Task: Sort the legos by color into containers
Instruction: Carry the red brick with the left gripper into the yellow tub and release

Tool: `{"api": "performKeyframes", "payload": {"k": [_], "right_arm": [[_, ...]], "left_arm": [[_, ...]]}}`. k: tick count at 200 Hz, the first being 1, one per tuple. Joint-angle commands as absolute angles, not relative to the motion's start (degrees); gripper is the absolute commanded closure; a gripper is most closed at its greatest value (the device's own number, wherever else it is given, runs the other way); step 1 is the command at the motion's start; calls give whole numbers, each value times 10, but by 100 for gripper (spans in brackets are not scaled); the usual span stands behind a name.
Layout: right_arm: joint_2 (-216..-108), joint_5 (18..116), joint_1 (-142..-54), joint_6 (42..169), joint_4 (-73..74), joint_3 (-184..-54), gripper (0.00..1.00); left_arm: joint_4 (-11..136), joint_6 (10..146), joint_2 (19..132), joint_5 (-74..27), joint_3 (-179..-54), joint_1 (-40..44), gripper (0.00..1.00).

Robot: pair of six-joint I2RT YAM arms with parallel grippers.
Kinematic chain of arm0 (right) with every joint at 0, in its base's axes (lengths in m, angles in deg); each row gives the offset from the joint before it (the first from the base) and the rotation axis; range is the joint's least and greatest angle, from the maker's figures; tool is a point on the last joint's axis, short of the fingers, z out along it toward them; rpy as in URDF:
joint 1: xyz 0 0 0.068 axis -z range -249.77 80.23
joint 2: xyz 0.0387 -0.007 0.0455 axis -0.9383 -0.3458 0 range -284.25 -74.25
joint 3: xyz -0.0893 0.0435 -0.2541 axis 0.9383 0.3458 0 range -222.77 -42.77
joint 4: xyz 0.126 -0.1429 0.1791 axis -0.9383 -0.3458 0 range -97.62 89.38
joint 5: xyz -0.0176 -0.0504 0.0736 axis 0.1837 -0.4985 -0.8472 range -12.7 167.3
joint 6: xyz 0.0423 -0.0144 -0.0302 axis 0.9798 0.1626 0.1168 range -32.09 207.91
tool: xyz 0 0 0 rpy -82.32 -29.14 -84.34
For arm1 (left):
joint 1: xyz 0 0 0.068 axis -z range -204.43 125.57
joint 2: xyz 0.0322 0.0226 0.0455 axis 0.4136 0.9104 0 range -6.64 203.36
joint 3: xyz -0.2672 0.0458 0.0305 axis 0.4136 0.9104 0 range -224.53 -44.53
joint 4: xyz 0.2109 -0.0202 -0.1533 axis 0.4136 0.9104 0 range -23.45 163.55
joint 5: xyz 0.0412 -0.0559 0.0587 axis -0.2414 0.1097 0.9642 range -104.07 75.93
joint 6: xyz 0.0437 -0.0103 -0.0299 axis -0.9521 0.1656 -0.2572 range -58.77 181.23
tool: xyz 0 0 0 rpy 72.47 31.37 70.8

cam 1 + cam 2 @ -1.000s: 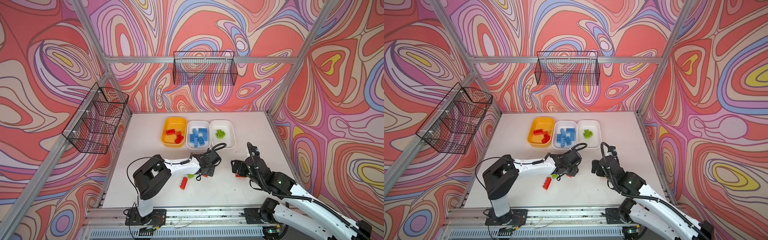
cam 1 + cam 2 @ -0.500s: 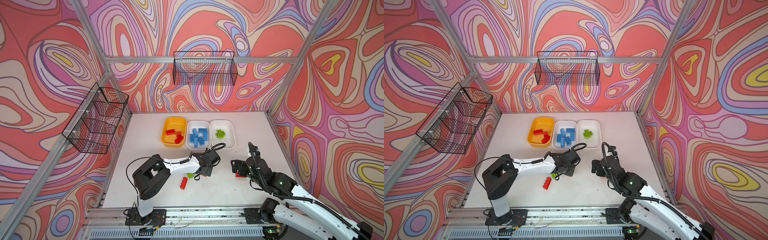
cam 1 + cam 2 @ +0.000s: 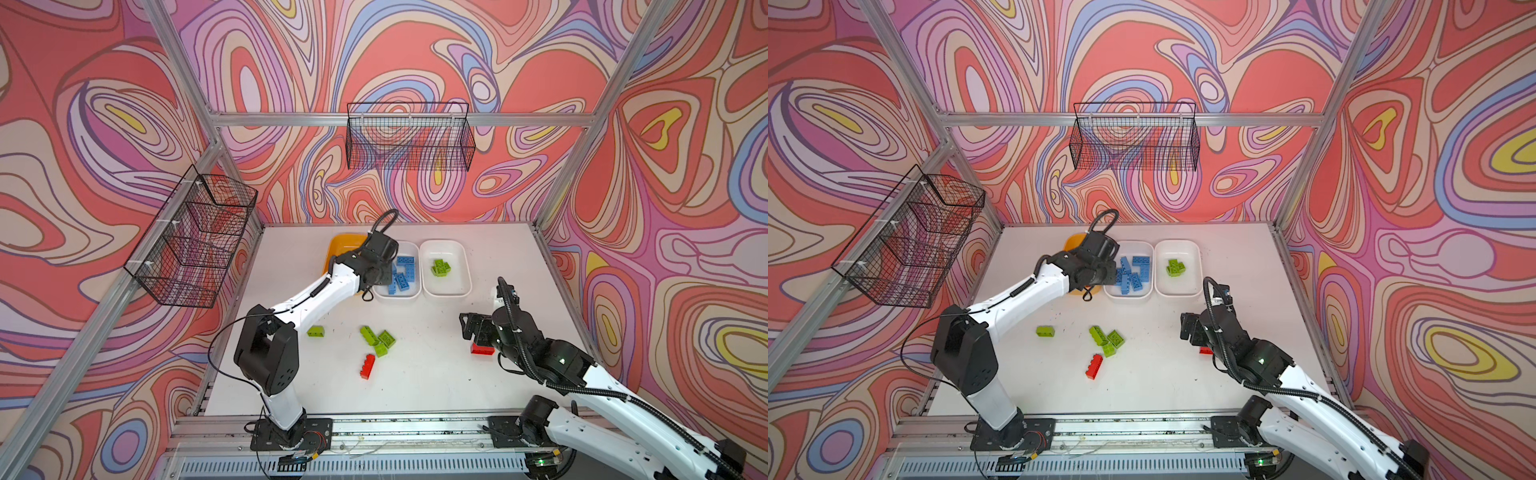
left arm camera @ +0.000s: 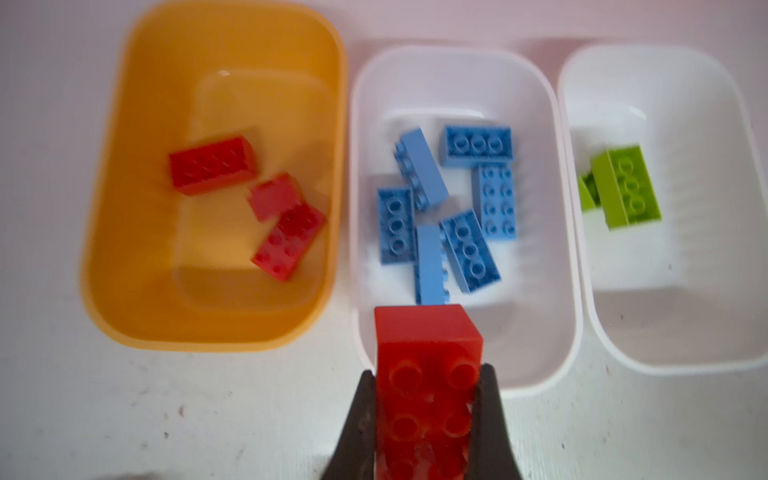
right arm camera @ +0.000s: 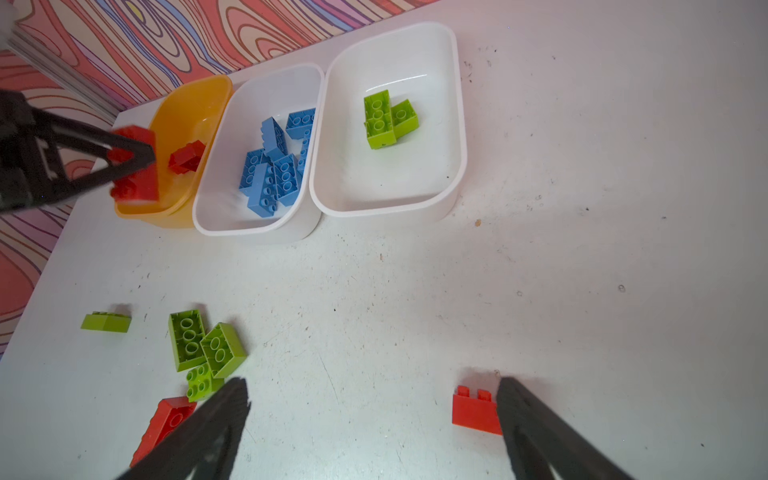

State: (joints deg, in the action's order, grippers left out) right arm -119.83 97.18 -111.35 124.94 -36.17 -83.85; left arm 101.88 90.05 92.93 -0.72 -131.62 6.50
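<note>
No writing, label, brand or number can be read in any view. The studs of the red lego (image 4: 428, 357) at the lower middle of the left wrist view are too blurred to show any lettering. The walls (image 3: 415, 41) bear only swirling coloured patterns.
</note>
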Motion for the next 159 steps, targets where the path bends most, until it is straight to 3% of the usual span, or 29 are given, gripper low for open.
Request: {"api": "performKeyframes", "payload": {"k": [1,50,109,125,159], "right_arm": [[-1231,971,-1111,1235,-336,-856,2],[-1316,944,-1097,1210,-280,-878,2],[-1391,863,-997,1176,-223,-872,2],[-1405,851,-977,1169,-217,-872,2],[-1434,852,-965,1161,-219,-879,2]], "left_arm": [[1067,880,963,7,-1374,21,94],[1088,877,1077,-27,-1509,-74,94],[1120,872,1214,-43,-1637,-110,91],[1126,870,1242,-47,-1660,-115,80],[1127,868,1263,-63,-1680,-117,28]]}}
